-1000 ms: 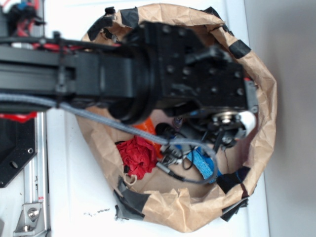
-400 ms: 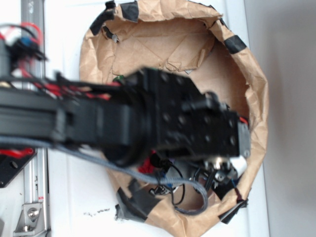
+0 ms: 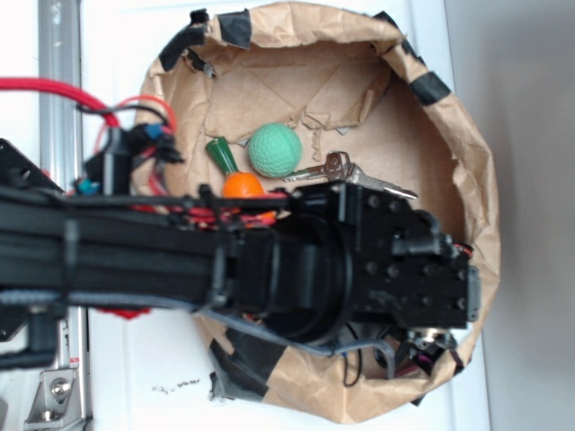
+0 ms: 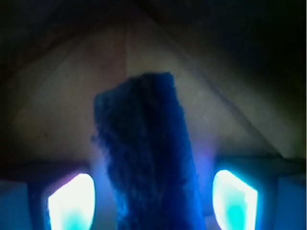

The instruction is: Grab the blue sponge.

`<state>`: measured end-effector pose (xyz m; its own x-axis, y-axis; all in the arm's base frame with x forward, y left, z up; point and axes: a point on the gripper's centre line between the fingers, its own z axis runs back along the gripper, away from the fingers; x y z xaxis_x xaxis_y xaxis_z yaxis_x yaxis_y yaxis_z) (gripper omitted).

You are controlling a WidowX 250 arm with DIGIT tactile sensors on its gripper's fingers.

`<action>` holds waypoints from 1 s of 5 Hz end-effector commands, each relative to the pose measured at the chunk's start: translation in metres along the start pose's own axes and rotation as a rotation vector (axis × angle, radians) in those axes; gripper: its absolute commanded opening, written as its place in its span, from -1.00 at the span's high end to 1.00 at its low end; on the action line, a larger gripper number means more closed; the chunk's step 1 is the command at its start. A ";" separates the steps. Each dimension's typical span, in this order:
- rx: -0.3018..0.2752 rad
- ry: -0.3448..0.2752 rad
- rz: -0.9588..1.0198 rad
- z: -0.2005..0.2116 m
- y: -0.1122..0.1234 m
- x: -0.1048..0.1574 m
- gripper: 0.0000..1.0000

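Hidden, cropped, or just too murky

Exterior: blue sponge nowhere visible, buried under the black arm (image 3: 269,269); gripper (image 3: 422,350) mostly covered too, so no telling open or closed; carrot (image 3: 235,180) half tucked beneath the arm. Wrist: blue sponge (image 4: 146,158) cut off at the bottom edge, fingers (image 4: 72,203) just glowing blurs, cropped; surroundings dark, unreadable.
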<state>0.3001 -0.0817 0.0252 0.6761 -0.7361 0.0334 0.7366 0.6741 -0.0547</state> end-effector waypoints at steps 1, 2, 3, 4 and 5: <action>0.068 -0.101 0.155 0.034 0.001 -0.011 1.00; 0.112 -0.199 0.384 0.072 -0.001 -0.029 1.00; 0.209 -0.229 0.563 0.106 -0.013 -0.045 1.00; 0.179 -0.197 0.699 0.130 -0.020 -0.052 1.00; 0.094 -0.197 0.797 0.147 -0.020 -0.054 1.00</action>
<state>0.2523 -0.0369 0.1572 0.9903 -0.0470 0.1305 0.0525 0.9979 -0.0391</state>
